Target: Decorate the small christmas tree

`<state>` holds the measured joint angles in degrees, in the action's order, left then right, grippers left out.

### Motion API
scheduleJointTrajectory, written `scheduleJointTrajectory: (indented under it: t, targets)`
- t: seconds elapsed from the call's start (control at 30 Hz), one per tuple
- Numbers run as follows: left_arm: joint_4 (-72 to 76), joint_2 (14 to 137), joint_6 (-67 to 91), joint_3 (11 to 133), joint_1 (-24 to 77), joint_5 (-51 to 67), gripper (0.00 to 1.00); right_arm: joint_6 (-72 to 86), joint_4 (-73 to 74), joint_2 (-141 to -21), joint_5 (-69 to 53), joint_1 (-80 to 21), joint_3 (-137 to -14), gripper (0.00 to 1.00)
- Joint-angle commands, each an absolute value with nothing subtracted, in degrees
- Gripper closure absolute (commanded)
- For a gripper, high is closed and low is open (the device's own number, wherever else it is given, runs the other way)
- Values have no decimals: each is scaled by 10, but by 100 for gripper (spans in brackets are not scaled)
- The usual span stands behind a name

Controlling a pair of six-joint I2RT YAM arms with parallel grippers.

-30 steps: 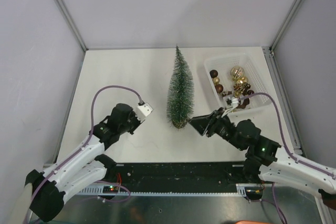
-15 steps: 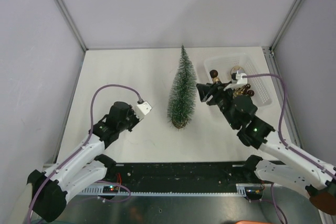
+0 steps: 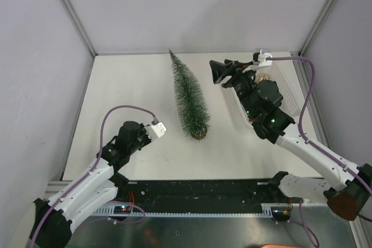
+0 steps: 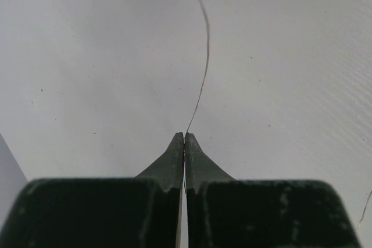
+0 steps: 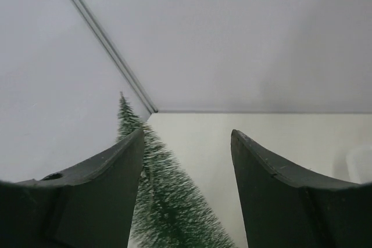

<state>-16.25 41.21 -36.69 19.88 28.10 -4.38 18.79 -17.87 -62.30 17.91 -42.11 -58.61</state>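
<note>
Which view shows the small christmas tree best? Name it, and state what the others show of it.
The top external view: the small christmas tree shows whole, tip to base. The right wrist view catches only its upper part, partly behind a finger of the right pincer. The left wrist view shows none of it.

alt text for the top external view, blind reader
A small christmas tree stands centre-frame, tip slanting left. The right pincer, open, hangs near the treetop, its arm lying across a white basket; the left arm sits low, near left.

Leaning tree [image 3: 189, 100] mid-table, bare table [image 3: 128, 85] on its L, R fingers [image 3: 220, 71] near treetop.
</note>
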Motion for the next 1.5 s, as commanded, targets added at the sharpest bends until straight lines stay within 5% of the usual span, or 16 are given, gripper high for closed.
scheduleJointTrajectory:
  t: [0.0, 0.27, 0.43, 0.9, 1.17, 1.47]
  targets:
    - [-139, 414, -377, 212, 283, -40, 100, 112, -201, -652, 238, -483, -643, 33]
    - [-139, 433, -316, 267, 314, -6, 100, 63, -126, -664, 392, -604, -594, 27]
    - [-141, 440, -301, 286, 328, -4, 100, 93, -104, -597, 376, -644, -481, 6]
    - [-159, 456, -273, 334, 353, 26, 100, 106, -194, -683, 483, -716, -388, 6]
    - [-175, 461, -273, 350, 360, 43, 100, 175, -245, -806, 620, -719, -389, 22]
    - [-216, 445, -326, 344, 360, 47, 100, 227, -240, -839, 667, -706, -388, 77]
